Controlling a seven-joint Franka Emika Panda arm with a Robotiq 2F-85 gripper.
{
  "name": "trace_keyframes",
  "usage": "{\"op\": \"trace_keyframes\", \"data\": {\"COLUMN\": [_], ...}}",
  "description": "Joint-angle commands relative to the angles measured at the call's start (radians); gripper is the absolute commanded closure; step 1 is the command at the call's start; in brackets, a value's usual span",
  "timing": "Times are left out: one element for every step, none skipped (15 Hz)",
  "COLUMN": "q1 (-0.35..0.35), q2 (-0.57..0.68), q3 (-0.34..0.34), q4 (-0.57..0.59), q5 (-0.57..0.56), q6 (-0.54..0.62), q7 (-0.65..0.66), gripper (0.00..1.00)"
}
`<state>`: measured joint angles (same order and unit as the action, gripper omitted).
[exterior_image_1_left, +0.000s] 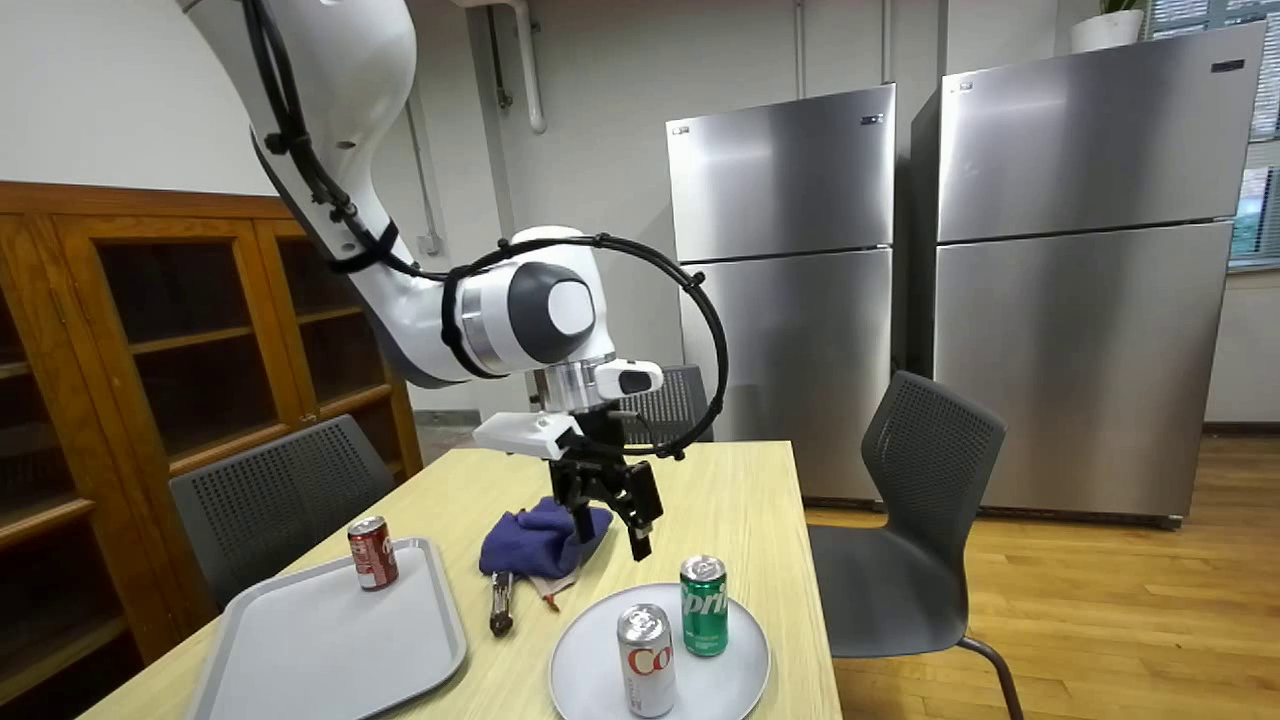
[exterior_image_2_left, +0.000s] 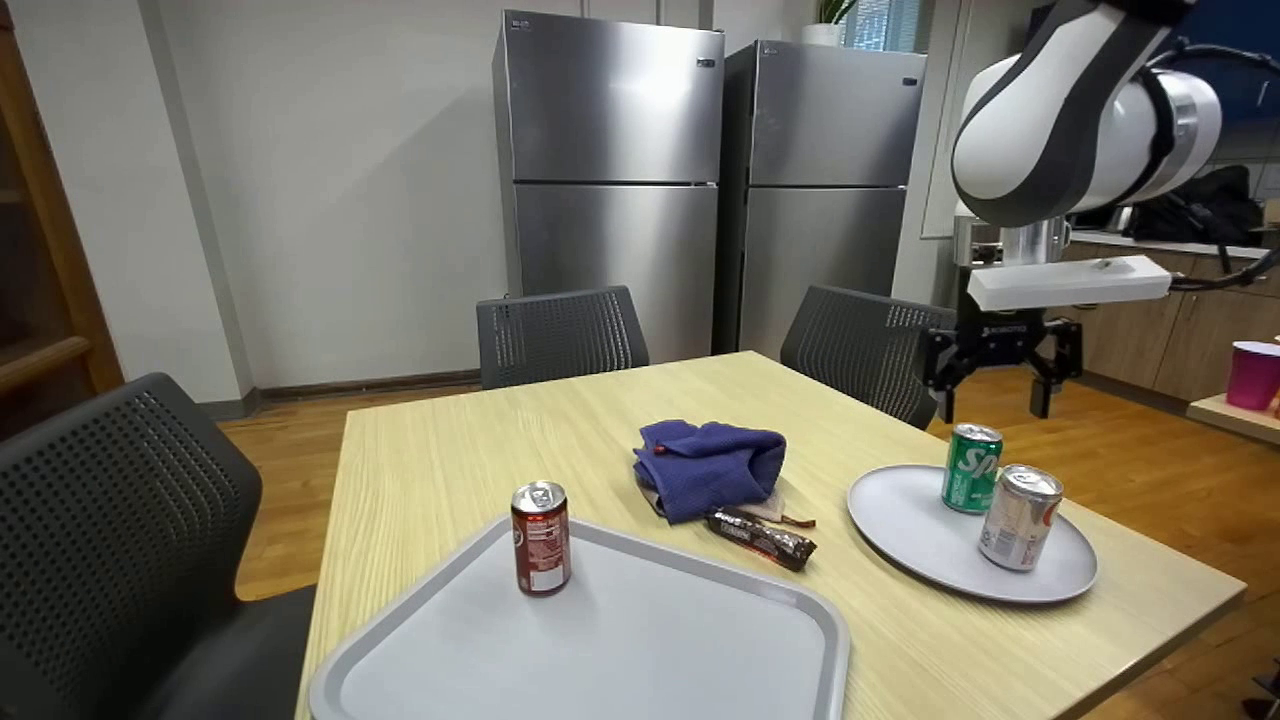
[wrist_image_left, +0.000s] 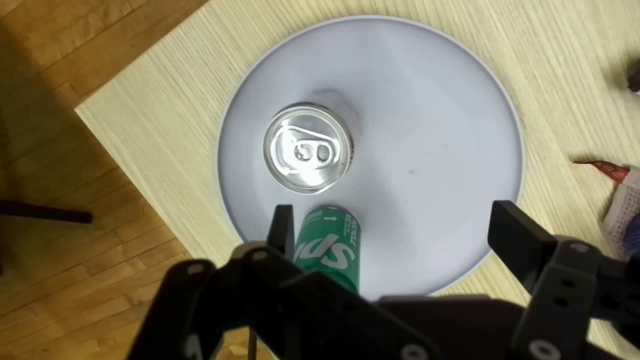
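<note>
One green can (wrist_image_left: 327, 245), one silver can (wrist_image_left: 307, 148) on plate (wrist_image_left: 430, 125) by bench (wrist_image_left: 170, 120) corner.
Fingers (wrist_image_left: 520, 240) apart overhead, holding nothing; plate presumably there to group cans inside bench edges.

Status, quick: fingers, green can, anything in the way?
Fingers open, nothing held. Green Sprite can nearest, upright on the grey plate. Silver can close beside it, might crowd a grasp.

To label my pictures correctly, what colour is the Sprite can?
The Sprite can is green, lettered in white; it shows best in an exterior view.
</note>
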<state>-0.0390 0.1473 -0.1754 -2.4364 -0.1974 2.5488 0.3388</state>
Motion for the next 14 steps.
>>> {"op": "trace_keyframes", "data": {"q1": [-0.027,-0.036,-0.042,-0.05,-0.057,-0.064,-0.07,-0.075,-0.079,-0.082,-0.085,-0.087,-0.089,-0.09], "q2": [-0.059,-0.058,-0.057,-0.052,-0.047,-0.043,-0.039,-0.033,-0.027,-0.021,-0.016,-0.008,0.001,0.009], "q3": [-0.013,-0.014,-0.017,-0.02,-0.023,-0.024,-0.026,-0.028,-0.029,-0.029,-0.029,-0.027,-0.026,-0.026], "q4": [-0.062,-0.072,-0.08,-0.087,-0.093,-0.099,-0.103,-0.107,-0.11,-0.112,-0.114,-0.114,-0.112,-0.109], "q5": [0.003,0.015,0.017,0.026,0.031,0.043,0.05,0.056,0.065,0.075,0.085,0.096,0.108,0.117], "q6": [0.004,0.011,0.015,0.02,0.023,0.026,0.027,0.034,0.042,0.052,0.059,0.069,0.078,0.083], "q7": [0.011,-0.007,-0.004,-0.012,-0.012,-0.022,-0.022,-0.025,-0.031,-0.035,-0.04,-0.045,-0.053,-0.055], "gripper": [0.0,0.0,0.0,0.0,0.0,0.0,0.0,0.0,0.0,0.0,0.0,0.0,0.0,0.0]}}
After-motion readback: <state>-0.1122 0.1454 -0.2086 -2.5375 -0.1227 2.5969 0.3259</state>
